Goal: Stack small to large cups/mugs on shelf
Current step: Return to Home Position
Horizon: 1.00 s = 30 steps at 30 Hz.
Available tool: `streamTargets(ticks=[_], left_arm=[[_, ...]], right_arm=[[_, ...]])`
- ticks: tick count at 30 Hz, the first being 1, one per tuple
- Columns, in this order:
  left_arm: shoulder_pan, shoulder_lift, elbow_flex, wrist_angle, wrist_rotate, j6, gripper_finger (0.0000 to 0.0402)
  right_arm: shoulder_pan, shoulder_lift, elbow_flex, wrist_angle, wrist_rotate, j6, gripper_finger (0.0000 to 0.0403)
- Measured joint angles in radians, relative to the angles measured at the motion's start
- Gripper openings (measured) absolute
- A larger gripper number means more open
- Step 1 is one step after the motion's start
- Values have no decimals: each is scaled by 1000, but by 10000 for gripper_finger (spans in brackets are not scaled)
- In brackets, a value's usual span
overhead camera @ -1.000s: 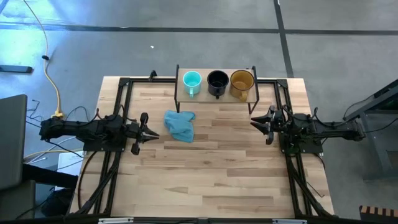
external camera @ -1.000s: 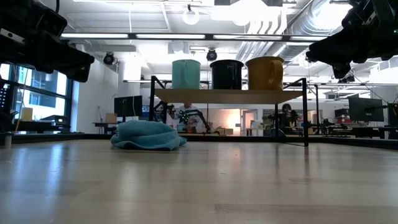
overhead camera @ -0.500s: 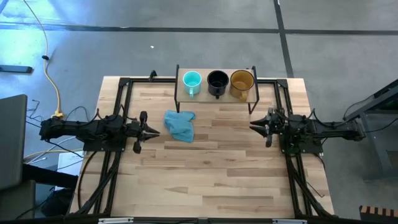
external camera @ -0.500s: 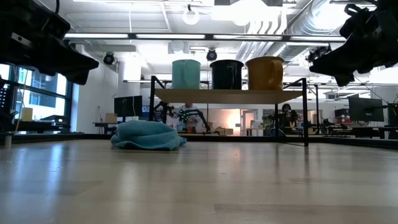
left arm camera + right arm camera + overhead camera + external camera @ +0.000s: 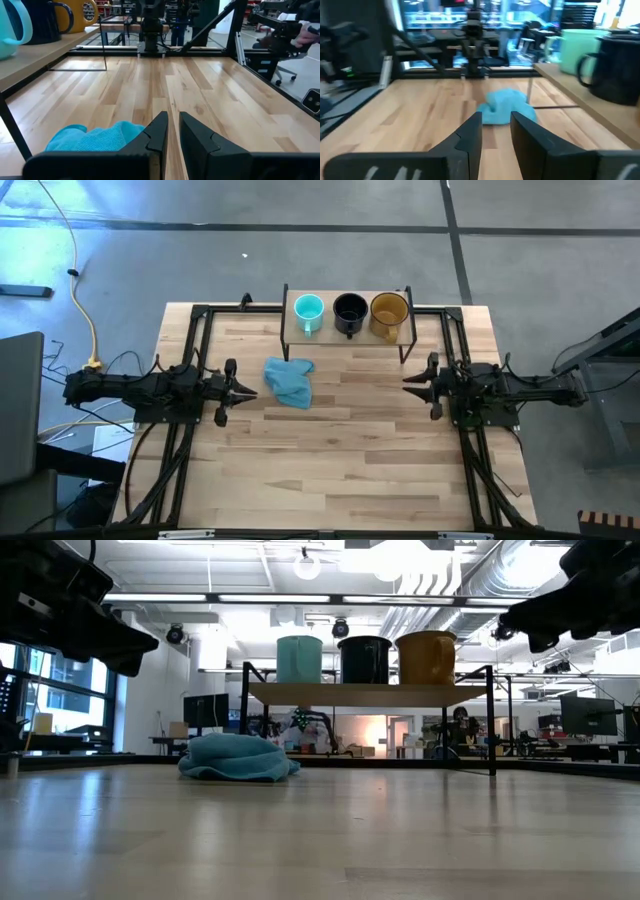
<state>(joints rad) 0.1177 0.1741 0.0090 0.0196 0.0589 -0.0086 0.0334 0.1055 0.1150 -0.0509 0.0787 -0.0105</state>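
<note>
Three mugs stand upright in a row on the shelf (image 5: 345, 332) at the table's far edge: the turquoise mug (image 5: 308, 310) on the left, the black mug (image 5: 350, 311) in the middle, the amber mug (image 5: 389, 311) on the right. Each rests on its base on the board (image 5: 370, 693). My left gripper (image 5: 248, 390) hovers level over the table's left side with a narrow gap between its fingers (image 5: 173, 120) and nothing in it. My right gripper (image 5: 407, 383) hovers level over the right side, open and empty (image 5: 496, 120).
A crumpled blue-teal cloth (image 5: 290, 380) lies on the table in front of the shelf's left end, just right of my left gripper. Black frame rails (image 5: 190, 340) run along both sides of the table. The middle and near parts of the tabletop (image 5: 340, 470) are bare wood.
My right gripper has rolled about its own pointing line while staying in place over the table's right side. The mugs, the shelf and the cloth have not moved.
</note>
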Motion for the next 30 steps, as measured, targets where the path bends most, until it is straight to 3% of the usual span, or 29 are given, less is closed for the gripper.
streamTargets(ticks=[8,17,21,30], left_arm=[[0,0,0,0,0,0,37],[0,0,0,0,0,0,37],[0,0,0,1,0,0,37],[0,0,0,1,0,0,37]], right_arm=[[0,0,0,-26,-133,-39,57],[0,-3,-50,10,-149,-72,21],[1,8,-104,77,-160,-28,18],[2,11,-105,187,-149,-148,18]])
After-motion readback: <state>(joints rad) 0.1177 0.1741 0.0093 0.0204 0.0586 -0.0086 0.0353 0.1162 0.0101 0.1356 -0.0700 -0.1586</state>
